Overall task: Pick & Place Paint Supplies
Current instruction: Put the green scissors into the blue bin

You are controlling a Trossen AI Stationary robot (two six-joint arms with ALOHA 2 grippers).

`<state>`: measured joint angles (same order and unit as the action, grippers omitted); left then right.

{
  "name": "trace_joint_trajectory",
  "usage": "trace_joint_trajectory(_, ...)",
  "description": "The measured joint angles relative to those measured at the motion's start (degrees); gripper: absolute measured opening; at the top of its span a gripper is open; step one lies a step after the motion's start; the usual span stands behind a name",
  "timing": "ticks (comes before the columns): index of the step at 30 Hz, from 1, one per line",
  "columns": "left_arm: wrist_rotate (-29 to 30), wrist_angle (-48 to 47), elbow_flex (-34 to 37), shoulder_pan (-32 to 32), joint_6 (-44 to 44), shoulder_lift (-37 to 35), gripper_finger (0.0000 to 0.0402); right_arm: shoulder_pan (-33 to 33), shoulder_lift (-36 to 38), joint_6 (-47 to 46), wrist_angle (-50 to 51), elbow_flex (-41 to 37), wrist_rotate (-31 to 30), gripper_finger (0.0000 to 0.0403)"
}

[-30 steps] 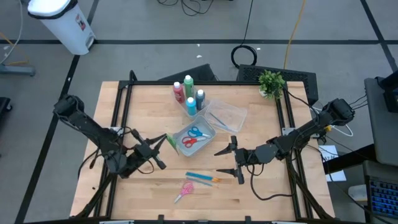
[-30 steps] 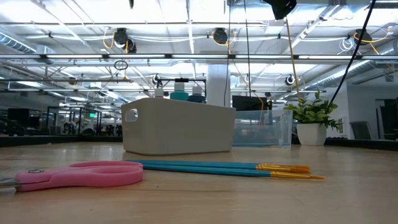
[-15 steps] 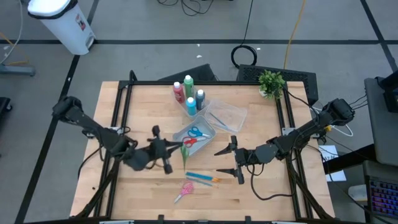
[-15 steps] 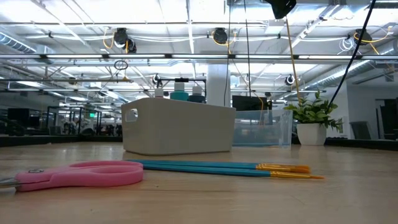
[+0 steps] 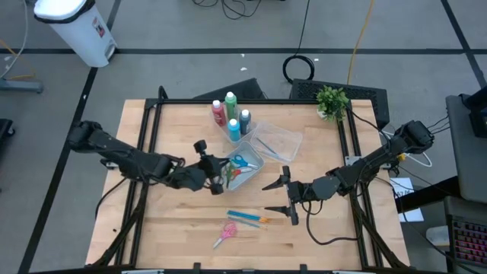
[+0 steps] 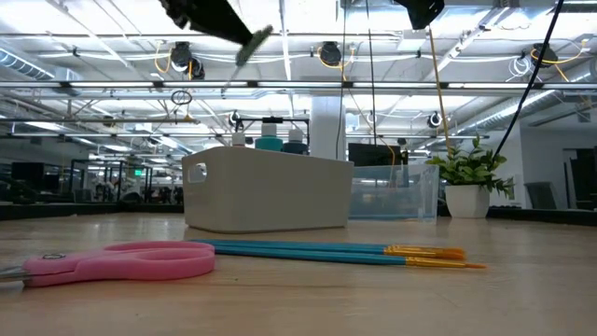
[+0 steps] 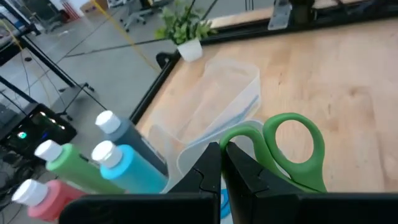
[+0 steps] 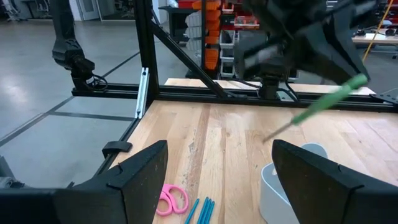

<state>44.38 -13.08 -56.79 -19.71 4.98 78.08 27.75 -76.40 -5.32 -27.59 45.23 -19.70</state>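
Observation:
My left gripper (image 5: 215,170) is shut on green-handled scissors (image 5: 226,175) in the air at the left rim of the white tub (image 5: 255,161), which holds red and blue scissors (image 5: 238,166). The low view shows the green scissors (image 6: 250,45) high above the tub (image 6: 266,191). Pink scissors (image 5: 224,234) and blue orange-tipped brushes (image 5: 247,218) lie flat on the table nearer the front. White-capped bottles (image 5: 232,118) stand in a clear tub behind. My right gripper (image 5: 286,198) hangs open to the right, touching nothing. My left gripper pinches the green scissors at the handle (image 7: 239,138) between its two shut fingers, right beside the finger loops (image 7: 292,152). The scissors are lifted clear. Their blades (image 8: 280,129) slant downward below the hold, toward the tub.
A second clear tub (image 5: 278,141) lies to the right of the bottles. A small potted plant (image 5: 332,101) stands at the far right corner. Black frame rails (image 5: 148,144) run along the table's left and right sides. Bare wood lies between the two arms near the front.
My left gripper has swung toward the table's right, from the left side to the white tub's left rim, turning as it went. It has stayed shut, and the green scissors have travelled with it, clear of the table.

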Motion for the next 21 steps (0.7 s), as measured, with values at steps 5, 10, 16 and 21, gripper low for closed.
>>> trace_joint_trajectory(5, -1.41, -0.19, 0.02, 2.27, -0.86, 5.12, 0.0003, 0.00, 0.00, 0.00, 0.01, 0.00, 0.00, 0.0279)
trace_joint_trajectory(10, -0.99, 0.19, 0.04, 4.83, -0.92, 9.44, 0.0007, 0.00, 0.00, 0.00, 0.01, 0.00, 0.00, 0.0279)
trace_joint_trajectory(16, -4.29, 1.25, 0.04, 7.23, -0.36, 12.54, 0.0007, 0.00, 0.00, 0.00, 0.17, 0.00, 0.01, 0.0279)
trace_joint_trajectory(21, -10.36, 1.20, 0.04, 8.41, 0.54, 14.35, 0.0004, 0.00, 0.00, 0.00, 0.49, 0.00, 0.02, 0.0279)
